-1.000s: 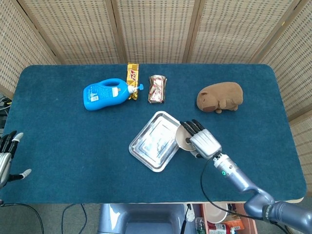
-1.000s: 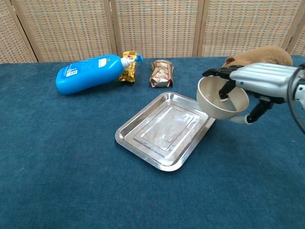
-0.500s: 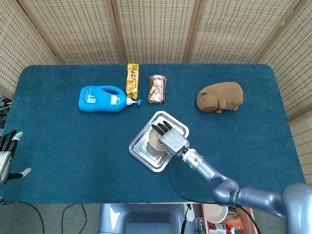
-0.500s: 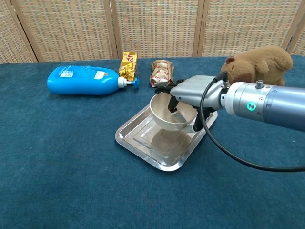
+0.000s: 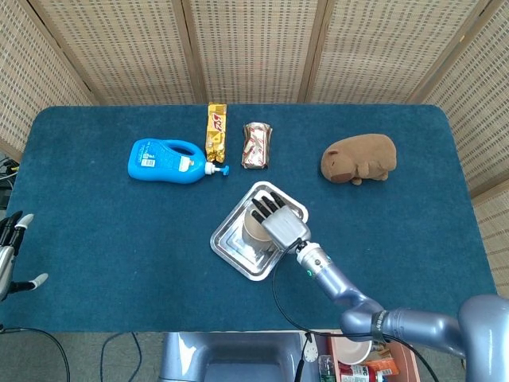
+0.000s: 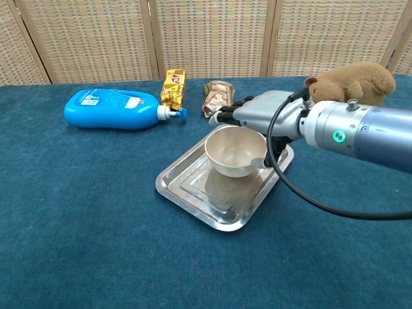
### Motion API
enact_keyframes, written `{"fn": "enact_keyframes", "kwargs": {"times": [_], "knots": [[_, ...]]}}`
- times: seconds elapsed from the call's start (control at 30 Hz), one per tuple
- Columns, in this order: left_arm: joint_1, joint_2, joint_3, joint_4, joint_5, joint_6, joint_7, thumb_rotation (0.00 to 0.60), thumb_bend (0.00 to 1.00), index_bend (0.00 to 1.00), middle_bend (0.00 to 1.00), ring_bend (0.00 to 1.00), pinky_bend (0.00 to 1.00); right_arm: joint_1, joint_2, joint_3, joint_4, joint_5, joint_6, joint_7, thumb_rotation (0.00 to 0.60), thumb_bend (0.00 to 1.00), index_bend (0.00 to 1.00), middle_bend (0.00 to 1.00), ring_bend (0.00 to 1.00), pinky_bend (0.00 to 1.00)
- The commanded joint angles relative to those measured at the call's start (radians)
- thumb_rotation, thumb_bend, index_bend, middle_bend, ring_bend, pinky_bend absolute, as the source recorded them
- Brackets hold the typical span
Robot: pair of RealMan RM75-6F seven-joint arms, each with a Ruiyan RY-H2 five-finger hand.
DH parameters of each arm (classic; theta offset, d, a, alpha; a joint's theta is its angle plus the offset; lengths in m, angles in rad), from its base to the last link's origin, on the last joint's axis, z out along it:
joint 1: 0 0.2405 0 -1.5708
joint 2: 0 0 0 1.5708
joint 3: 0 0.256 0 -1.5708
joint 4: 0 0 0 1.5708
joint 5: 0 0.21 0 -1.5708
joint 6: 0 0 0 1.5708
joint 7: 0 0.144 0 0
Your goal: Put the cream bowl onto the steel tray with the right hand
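We are working over the blue worktop (image 5: 95, 263), the largest thing in view, with woven screens standing behind it. On it the steel tray (image 6: 187, 193) is lying near the middle, set at an angle. The cream bowl (image 6: 235, 153) is sitting upright over the tray's middle; in the chest view its base seems to be resting on the tray floor or hanging just above it, and we cannot tell which.

Our right robot hand (image 6: 257, 116) is reaching in from the right, and we are spreading its fingers (image 6: 226, 113) over the far rim while a lower digit is touching the bowl's right side near the rim. We are judging it to be loosening rather than gripping firmly, but the frames are not settling whether the bowl is free, so we are not calling it open or closed. Our left robot hand (image 5: 9, 255) is idling at the worktop's left edge, holding nothing, fingers apart.

To do this step well, we are wanting the bowl fully settled and flat inside the raised rim before letting go, then opening the fingers wide and lifting straight up and back, so nothing is hooking the rim and tipping the bowl or dragging the light tray.

Smaller things are lying well apart: a blue bottle (image 5: 163, 160), a brown plush (image 5: 359, 157), and 2 snack packets (image 5: 257, 146).
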Motion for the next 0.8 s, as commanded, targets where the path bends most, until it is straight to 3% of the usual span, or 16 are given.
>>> {"fn": "enact_keyframes", "kwargs": {"times": [0.03,0.13,0.17,0.23,0.3,0.47,0.63,0.8], "knots": [[0.004,0.005,0.001,-0.001,0.007,0.007,-0.009,0.6,0.0,0.0,0.0,0.0,0.0,-0.057,0.1,-0.025,-0.103,-0.042,0.098,0.02,0.6,0.37,0.0,0.0,0.0,0.0],[0.008,0.01,0.006,-0.006,0.022,0.016,-0.019,0.6,0.0,0.0,0.0,0.0,0.0,-0.141,0.175,-0.052,-0.165,-0.1,0.208,0.088,0.6,0.32,0.0,0.0,0.0,0.0],[0.011,0.011,0.008,-0.007,0.029,0.021,-0.02,0.6,0.0,0.0,0.0,0.0,0.0,-0.174,0.192,-0.067,-0.169,-0.131,0.254,0.115,0.6,0.26,0.0,0.0,0.0,0.0],[0.015,0.011,0.013,-0.008,0.041,0.029,-0.023,0.6,0.0,0.0,0.0,0.0,0.0,-0.23,0.215,-0.097,-0.155,-0.196,0.324,0.18,0.6,0.06,0.0,0.0,0.0,0.0],[0.019,0.011,0.02,-0.008,0.057,0.035,-0.026,0.6,0.0,0.0,0.0,0.0,0.0,-0.296,0.24,-0.132,-0.114,-0.259,0.397,0.276,0.6,0.0,0.0,0.0,0.0,0.0],[0.029,0.005,0.031,0.004,0.1,0.063,-0.041,0.6,0.0,0.0,0.0,0.0,0.0,-0.448,0.284,-0.205,-0.021,-0.334,0.525,0.514,0.6,0.0,0.0,0.0,0.0,0.0],[0.044,-0.016,0.036,0.032,0.155,0.116,-0.064,0.6,0.0,0.0,0.0,0.0,0.0,-0.565,0.283,-0.251,0.018,-0.394,0.64,0.63,0.6,0.0,0.0,0.0,0.0,0.0],[0.054,-0.018,0.043,0.041,0.183,0.138,-0.08,0.6,0.0,0.0,0.0,0.0,0.0,-0.63,0.272,-0.254,0.055,-0.44,0.719,0.697,0.6,0.0,0.0,0.0,0.0,0.0]]}}
